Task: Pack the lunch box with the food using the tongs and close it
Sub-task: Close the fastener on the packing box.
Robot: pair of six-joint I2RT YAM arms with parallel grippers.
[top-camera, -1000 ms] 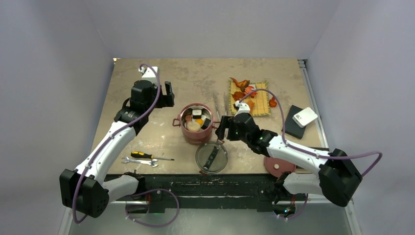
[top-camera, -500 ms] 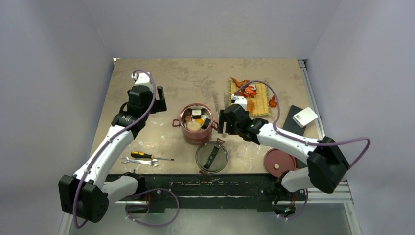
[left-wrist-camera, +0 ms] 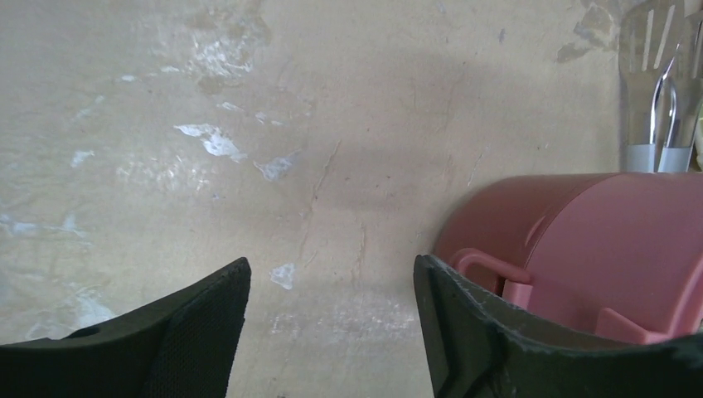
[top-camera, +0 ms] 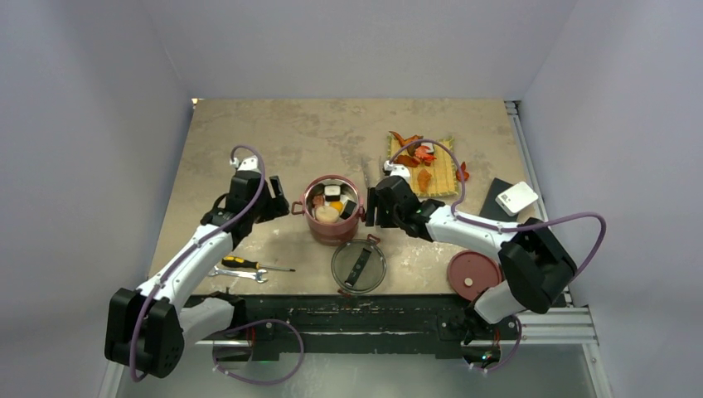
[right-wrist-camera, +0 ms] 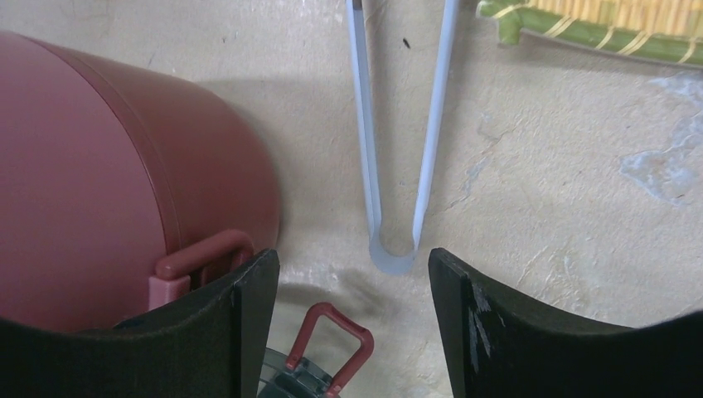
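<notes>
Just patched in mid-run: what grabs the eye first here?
The open lunch box sits in the middle of the table, food showing inside, with the open left gripper and right gripper flanking its side handles. The tongs lie untouched between it and the mat, which holds more food. The top lid lies in front.
</notes>
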